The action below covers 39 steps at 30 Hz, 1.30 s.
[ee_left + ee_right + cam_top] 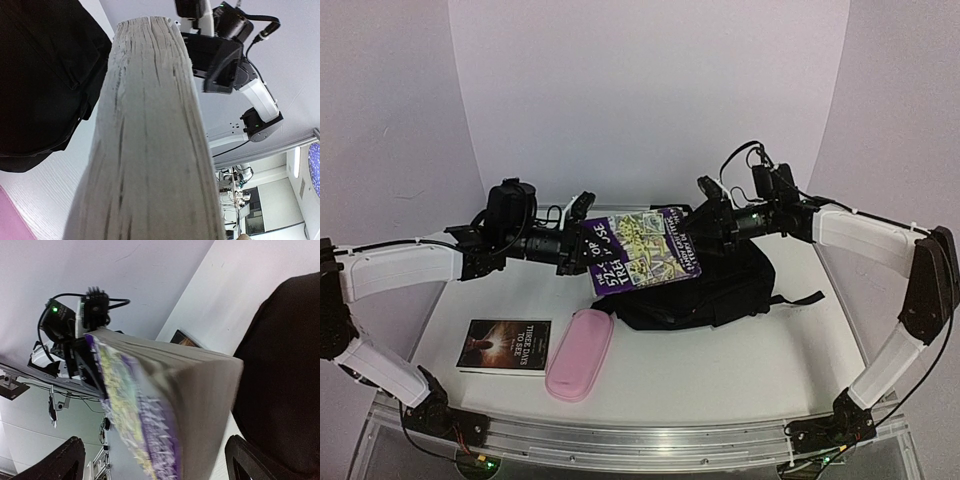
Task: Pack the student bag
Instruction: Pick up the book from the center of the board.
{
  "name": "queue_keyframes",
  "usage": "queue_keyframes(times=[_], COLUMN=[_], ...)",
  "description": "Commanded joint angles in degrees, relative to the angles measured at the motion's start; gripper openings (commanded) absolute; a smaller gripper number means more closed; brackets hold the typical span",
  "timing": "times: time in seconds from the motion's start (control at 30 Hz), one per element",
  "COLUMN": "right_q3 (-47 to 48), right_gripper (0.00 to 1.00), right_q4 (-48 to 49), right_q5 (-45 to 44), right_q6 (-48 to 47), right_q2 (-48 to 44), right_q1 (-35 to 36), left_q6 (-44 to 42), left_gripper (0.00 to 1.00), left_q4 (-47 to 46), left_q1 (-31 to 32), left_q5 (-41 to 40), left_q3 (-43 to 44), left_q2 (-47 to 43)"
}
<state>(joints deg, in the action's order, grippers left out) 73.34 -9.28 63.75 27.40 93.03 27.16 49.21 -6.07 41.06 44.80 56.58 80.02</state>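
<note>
At the far left, well away from the student bag and nearer the arm bases, a thin rectangular book with a dark cover (505,346) lies flat on the white table (720,370). Right of it, between that book and the bag's near left corner, lies a pink oblong zip pencil case (580,353), apart from both. Above these, the left gripper (582,238) is clamped on the left edge of a thick paperback with a purple cover and a yellow-green illustration (645,250). It holds the paperback off the table, cover upward. In the left wrist view the paperback's grey page edges fill the middle and hide the gripper's own fingers. From above, the purple paperback overlaps the back left part of the student bag (720,290), a large soft black fabric backpack. The bag lies slumped on the table right of centre, and one black strap (800,298) trails off its right side. At the paperback's right edge, over the bag's back part, is the right gripper (714,214). Its jaws are spread wide. In the right wrist view its two dark fingers (70,457) stand on either side of the paperback's thickness. There is a clear gap on the cover side; whether the other finger touches the pages I cannot tell.
</note>
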Motion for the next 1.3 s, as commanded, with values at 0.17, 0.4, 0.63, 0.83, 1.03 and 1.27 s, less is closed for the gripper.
queue_keyframes(times=[0.17, 0.4, 0.63, 0.83, 1.03, 1.27], right_q3=[1.57, 3.47, 4.91, 7.02, 8.05, 7.95], right_gripper=[0.96, 0.74, 0.18, 0.00, 0.00, 0.00], right_q4=[-10.15, -10.04, -9.98, -9.82, -9.32, -7.86], right_q5=[-4.63, 3.89, 4.98, 4.32, 4.32, 3.50], right_q6=[-10.80, -10.71, -9.37, -7.18, -5.60, -4.45], right_q2=[-2.46, -3.43, -3.46, -3.26, -2.55, -2.48], right_q1=[1.37, 5.54, 5.66, 5.50, 4.93, 4.74], left_q6=[-2.77, -2.33, -2.18, -0.87, 4.39, 10.44], left_gripper=[0.00, 0.00, 0.12, 0.54, 0.58, 0.51], left_q4=[-4.90, -5.10, -4.38, -6.25, -14.65, -25.54], left_q1=[-0.07, -0.09, -0.12, -0.49, -0.63, -0.63], left_q5=[4.73, 4.86, 2.17, -4.40, -5.75, -4.90], left_q3=[3.70, 3.68, 3.30, -0.42, -5.39, -9.57], left_q2=[-5.70, -4.77, -4.52, -7.37, -7.65, -5.49])
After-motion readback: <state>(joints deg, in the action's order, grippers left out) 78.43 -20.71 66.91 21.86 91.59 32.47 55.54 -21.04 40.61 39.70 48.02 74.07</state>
